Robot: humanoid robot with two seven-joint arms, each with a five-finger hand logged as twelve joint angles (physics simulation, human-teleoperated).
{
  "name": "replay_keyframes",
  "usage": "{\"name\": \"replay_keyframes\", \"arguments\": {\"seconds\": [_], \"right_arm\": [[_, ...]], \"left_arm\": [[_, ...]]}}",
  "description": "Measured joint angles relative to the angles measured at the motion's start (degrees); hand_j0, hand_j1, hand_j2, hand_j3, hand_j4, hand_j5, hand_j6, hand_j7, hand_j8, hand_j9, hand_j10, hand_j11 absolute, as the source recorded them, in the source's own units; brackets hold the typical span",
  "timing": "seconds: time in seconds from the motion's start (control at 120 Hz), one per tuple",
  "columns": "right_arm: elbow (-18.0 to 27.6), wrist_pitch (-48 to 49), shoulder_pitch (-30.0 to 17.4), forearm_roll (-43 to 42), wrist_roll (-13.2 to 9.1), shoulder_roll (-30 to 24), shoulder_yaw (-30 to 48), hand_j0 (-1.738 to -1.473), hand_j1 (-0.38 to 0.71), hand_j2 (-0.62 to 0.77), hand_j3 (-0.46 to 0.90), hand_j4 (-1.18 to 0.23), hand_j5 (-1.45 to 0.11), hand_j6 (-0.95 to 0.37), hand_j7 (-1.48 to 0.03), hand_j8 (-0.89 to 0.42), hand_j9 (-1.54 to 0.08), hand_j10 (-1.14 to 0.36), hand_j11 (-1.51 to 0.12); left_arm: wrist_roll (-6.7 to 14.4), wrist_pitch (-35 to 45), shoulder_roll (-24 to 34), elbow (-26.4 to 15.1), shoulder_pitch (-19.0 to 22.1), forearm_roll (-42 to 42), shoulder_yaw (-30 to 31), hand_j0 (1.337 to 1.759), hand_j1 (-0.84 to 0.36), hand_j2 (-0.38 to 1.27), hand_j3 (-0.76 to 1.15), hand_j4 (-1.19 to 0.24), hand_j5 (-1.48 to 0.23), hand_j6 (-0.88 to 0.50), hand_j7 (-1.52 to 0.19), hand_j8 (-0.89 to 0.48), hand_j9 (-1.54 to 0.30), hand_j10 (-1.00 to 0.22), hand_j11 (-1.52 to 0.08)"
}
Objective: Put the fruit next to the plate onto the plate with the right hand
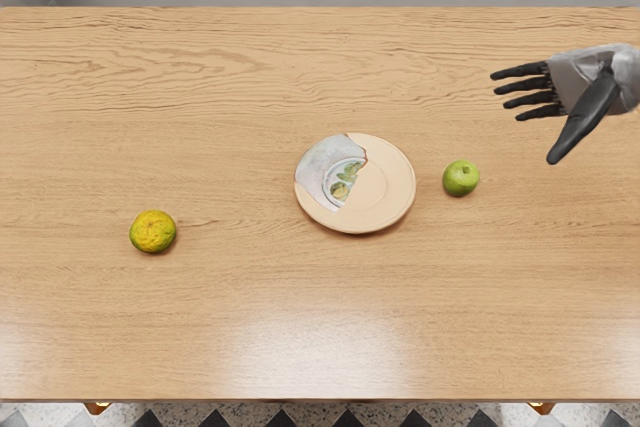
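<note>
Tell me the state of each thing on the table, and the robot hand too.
Right robot hand: open, fingers spread, holding nothing, clear of the fruit.
Green fruit: on the table, just right of the plate, not touching it, not grasped.
Plate: flat on the table, no fruit on it.
Yellow fruit: on the table, far left of the plate, untouched.

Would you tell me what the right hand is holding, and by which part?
Nothing: the right hand hangs open above the table, apart from the green fruit.
</note>
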Motion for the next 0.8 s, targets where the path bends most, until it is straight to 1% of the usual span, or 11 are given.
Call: {"name": "replay_keyframes", "arguments": {"seconds": [0.067, 0.125, 0.167, 0.2, 0.258, 0.367, 0.433, 0.508, 0.575, 0.675, 0.8], "right_arm": [[0.57, 0.0, 0.65, -0.09, -0.84, 0.62, 0.01, -1.658, -0.35, 0.0, 0.0, 0.0, 0.0, 0.0, 0.0, 0.0, 0.0, 0.0, 0.0], [2.72, 0.0, 1.76, -0.47, -1.44, 0.95, -0.02, -1.658, -0.35, 0.0, 0.0, 0.0, 0.0, 0.0, 0.0, 0.0, 0.0, 0.0, 0.0], [4.4, 0.0, 2.57, -3.32, -1.7, 1.08, 0.07, -1.658, -0.35, 0.0, 0.0, 0.0, 0.0, 0.0, 0.0, 0.0, 0.0, 0.0, 0.0], [6.51, 0.0, 3.22, -7.42, -1.85, 1.15, 0.3, -1.658, -0.35, 0.0, 0.0, 0.0, 0.0, 0.0, 0.0, 0.0, 0.0, 0.0, 0.0], [12.1, -1.42, 4.17, -16.63, -2.01, 1.21, 0.7, -1.658, -0.35, 0.0, 0.0, 0.0, 0.0, 0.0, 0.0, 0.0, 0.0, 0.0, 0.0], [20.5, -11.34, 4.28, -31.62, -2.16, 2.6, 0.67, -1.658, -0.35, 0.0, 0.0, 0.0, 0.0, 0.0, 0.0, 0.0, 0.0, 0.0, 0.0], [23.6, -20.2, 1.6, -38.18, -2.19, 3.68, 0.53, -1.658, -0.35, 0.0, 0.0, 0.0, 0.0, 0.0, 0.0, 0.0, 0.0, 0.0, 0.0], [27.39, -31.57, -3.48, -44.4, -2.21, 4.54, 0.45, -1.658, -0.35, 0.0, 0.0, 0.0, 0.0, 0.0, 0.0, 0.0, 0.0, 0.0, 0.0], [29.3, -39.35, -7.99, -48.66, -2.22, 5.79, 0.41, -1.658, -0.35, 0.0, 0.0, 0.0, 0.0, -0.01, 0.0, 0.0, 0.0, 0.0, 0.0], [30.08, -46.44, -12.89, -51.73, -2.23, 7.61, 0.39, -1.658, -0.35, 0.0, 0.0, -0.01, 0.0, -0.01, 0.0, -0.01, 0.0, 0.0, 0.0], [28.62, -51.88, -16.84, -53.46, -2.23, 10.41, 0.38, -1.658, -0.31, 0.0, 0.0, -0.04, -0.04, -0.04, -0.04, -0.04, -0.04, -0.04, -0.04]], "left_arm": [[0.0, 0.0, 0.0, 0.0, 0.0, 0.0, 0.0, 1.658, 0.35, 0.0, 0.0, 0.0, 0.0, 0.0, 0.0, 0.0, 0.0, 0.0, 0.0], [0.0, 0.0, 0.0, 0.0, 0.0, 0.0, 0.0, 1.658, 0.35, 0.0, 0.0, 0.0, 0.0, 0.0, 0.0, 0.0, 0.0, 0.0, 0.0], [0.0, 0.0, 0.0, 0.0, 0.0, 0.0, 0.0, 1.658, 0.35, 0.0, 0.0, 0.0, 0.0, 0.0, 0.0, 0.0, 0.0, 0.0, 0.0], [0.0, 0.0, 0.0, 0.0, 0.0, 0.0, -0.01, 1.658, 0.35, 0.0, 0.0, 0.0, 0.0, 0.0, 0.0, 0.0, 0.0, 0.0, 0.0], [0.0, 0.0, 0.0, 0.0, 0.0, 0.0, -0.01, 1.658, 0.35, 0.0, 0.0, 0.0, 0.0, 0.0, 0.0, 0.0, 0.0, 0.0, 0.0], [0.0, 0.0, 0.0, 0.0, 0.0, 0.0, 0.0, 1.658, 0.35, 0.0, 0.0, 0.0, 0.0, 0.0, 0.0, 0.0, 0.0, 0.0, 0.0], [0.0, 0.0, 0.0, 0.0, 0.0, 0.0, 0.01, 1.658, 0.35, 0.0, 0.0, 0.0, 0.0, 0.0, 0.0, 0.0, 0.0, 0.0, 0.0], [0.0, 0.0, 0.0, 0.0, 0.0, 0.0, 0.0, 1.658, 0.35, 0.0, 0.0, 0.0, 0.0, 0.0, 0.0, 0.0, 0.0, 0.0, 0.0], [0.0, 0.0, 0.0, 0.0, 0.0, 0.0, 0.01, 1.658, 0.35, 0.0, 0.0, 0.0, 0.0, 0.0, 0.0, 0.0, 0.0, 0.0, 0.0], [0.0, 0.0, 0.0, 0.0, 0.0, 0.01, -0.02, 1.658, 0.35, 0.0, 0.0, 0.0, 0.0, 0.0, 0.0, 0.0, 0.0, 0.0, 0.0], [0.0, 0.0, 0.0, 0.0, 0.0, 0.01, 0.0, 1.658, 0.35, 0.0, 0.0, 0.0, 0.0, 0.0, 0.0, 0.0, 0.0, 0.0, 0.0]]}}
